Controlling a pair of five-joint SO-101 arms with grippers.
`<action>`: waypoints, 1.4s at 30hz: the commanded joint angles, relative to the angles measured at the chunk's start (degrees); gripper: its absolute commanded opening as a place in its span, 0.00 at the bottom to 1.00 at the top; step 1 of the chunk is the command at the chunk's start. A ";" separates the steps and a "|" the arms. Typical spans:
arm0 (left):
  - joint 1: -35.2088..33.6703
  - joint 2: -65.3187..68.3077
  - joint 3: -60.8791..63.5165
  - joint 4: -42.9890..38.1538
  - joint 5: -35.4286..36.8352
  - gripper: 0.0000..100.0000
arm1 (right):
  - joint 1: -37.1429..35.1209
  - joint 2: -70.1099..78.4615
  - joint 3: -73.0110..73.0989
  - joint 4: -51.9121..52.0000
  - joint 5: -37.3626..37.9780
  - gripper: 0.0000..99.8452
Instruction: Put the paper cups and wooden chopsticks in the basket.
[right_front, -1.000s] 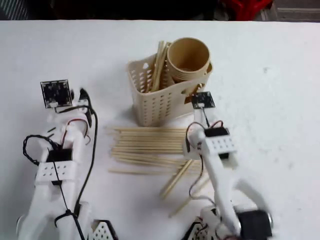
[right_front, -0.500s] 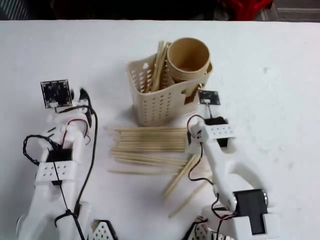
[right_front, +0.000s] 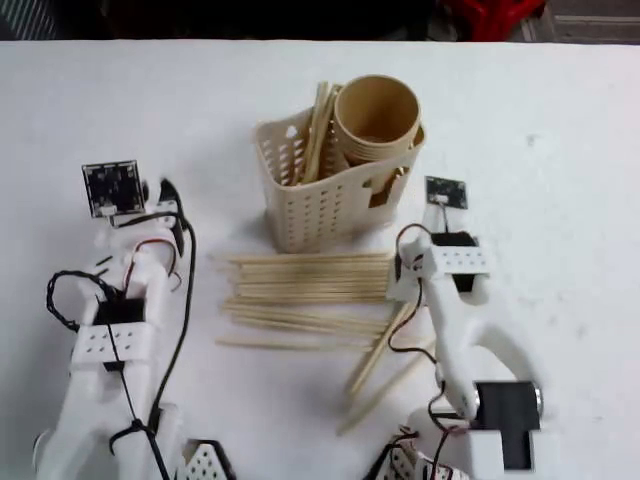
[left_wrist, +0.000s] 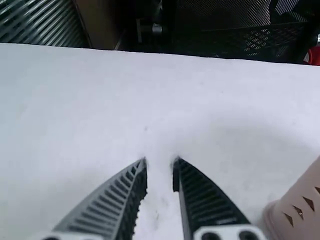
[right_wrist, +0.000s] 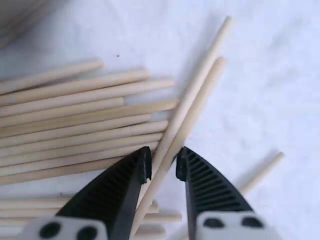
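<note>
The task is judged to be well advanced. The paper cups are already nested in the basket at the upper centre of the high view, and a few upright chopsticks are lodged in its left half. What remains is the pile of chopsticks, spread in rough rows on the white surface just below the basket.

The step in hand is taken to be another pick from that pile. In the right wrist view the right pincer is seen at lower centre, parted around two slanted chopsticks that cross the ends of the rows and run toward the upper right of the frame. The gap between the jaws is filled by the pair, so a grasp is judged near, though the jaws are not yet closed. In the high view the same pair lies below the right arm, at the right end of the pile.

The left pincer is parked low over bare surface at the lower centre of its own view. It is narrowly parted, with nothing held, and a corner of the basket is seen at lower right.

Next, a closing of the jaws and a lift clear of the rows would be called for, then a carry up to the basket rim and a tilt so that the sticks can be dropped in end first.
</note>
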 joint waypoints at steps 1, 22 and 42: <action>1.10 -1.10 -0.35 -1.41 -0.44 0.10 | 1.01 -7.43 -1.76 0.40 -0.09 0.06; 1.10 -1.10 -0.26 -1.41 -0.44 0.10 | 0.57 -6.37 4.75 -2.42 -0.09 0.15; 1.10 -1.10 -0.26 -1.41 -0.44 0.10 | 1.01 -4.53 4.92 -7.34 0.00 0.02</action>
